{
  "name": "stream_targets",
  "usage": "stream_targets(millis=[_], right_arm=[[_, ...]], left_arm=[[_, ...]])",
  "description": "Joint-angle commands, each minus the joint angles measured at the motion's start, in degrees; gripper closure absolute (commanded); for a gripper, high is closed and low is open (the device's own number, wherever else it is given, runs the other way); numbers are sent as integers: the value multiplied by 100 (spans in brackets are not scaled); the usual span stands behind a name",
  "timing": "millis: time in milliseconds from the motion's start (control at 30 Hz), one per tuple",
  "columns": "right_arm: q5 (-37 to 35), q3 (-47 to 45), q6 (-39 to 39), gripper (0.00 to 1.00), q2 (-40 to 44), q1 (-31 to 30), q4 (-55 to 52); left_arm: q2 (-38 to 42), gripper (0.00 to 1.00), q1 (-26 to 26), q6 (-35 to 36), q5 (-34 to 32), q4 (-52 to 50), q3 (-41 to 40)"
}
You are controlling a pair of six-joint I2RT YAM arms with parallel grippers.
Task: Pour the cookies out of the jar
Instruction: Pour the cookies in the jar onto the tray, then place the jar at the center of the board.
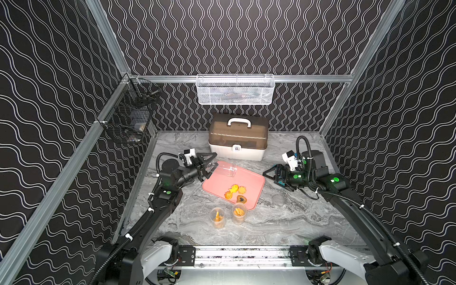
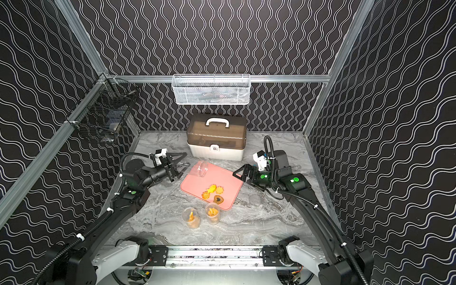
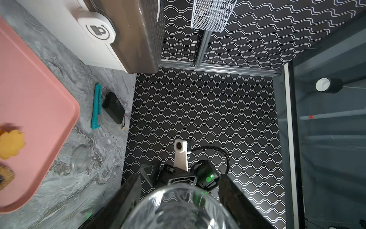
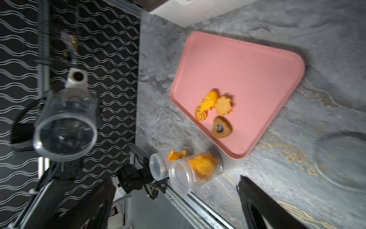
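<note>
My left gripper is shut on a clear plastic jar. The jar lies tipped on its side over the far left corner of a pink tray, mouth toward the tray, and looks empty. Several cookies, orange-yellow ones and a brown heart, lie clustered near the tray's front. My right gripper hovers open beside the tray's right edge, holding nothing.
Two more clear jars with cookies stand just in front of the tray. A clear lid lies right of it. A brown-lidded box sits behind; a white mesh basket and a black wire basket hang on the walls.
</note>
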State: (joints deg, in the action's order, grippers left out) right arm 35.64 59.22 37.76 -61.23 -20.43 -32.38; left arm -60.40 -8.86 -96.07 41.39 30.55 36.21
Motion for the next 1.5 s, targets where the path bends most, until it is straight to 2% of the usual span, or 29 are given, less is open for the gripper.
stream_targets(millis=[0, 267, 367, 433, 600, 833, 1100, 1467], right_arm=[[571, 119, 709, 0, 108, -7, 1017], [545, 512, 1169, 0, -26, -252, 1395], [341, 705, 1219, 0, -135, -531, 1502], [75, 866, 1129, 0, -240, -1007, 1441], [-419, 1250, 958, 0, -560, -1731, 1379], [-631, 1453, 973, 0, -928, -2184, 1541], [-738, 1510, 962, 0, -1124, -2431, 1690], [-718, 1278, 1155, 8, -1088, -2449, 2183]], left_arm=[[6, 40, -66, -314, -73, 471, 72], [54, 40, -303, -155, -201, 225, 285], [102, 39, -376, -90, -254, 85, 352], [118, 39, -416, -50, -279, 6, 406], [162, 38, -483, -16, -325, -94, 481], [193, 38, -502, -25, -321, -119, 572], [187, 38, -520, -69, -327, -33, 571], [157, 38, -555, -291, -331, 189, 578]])
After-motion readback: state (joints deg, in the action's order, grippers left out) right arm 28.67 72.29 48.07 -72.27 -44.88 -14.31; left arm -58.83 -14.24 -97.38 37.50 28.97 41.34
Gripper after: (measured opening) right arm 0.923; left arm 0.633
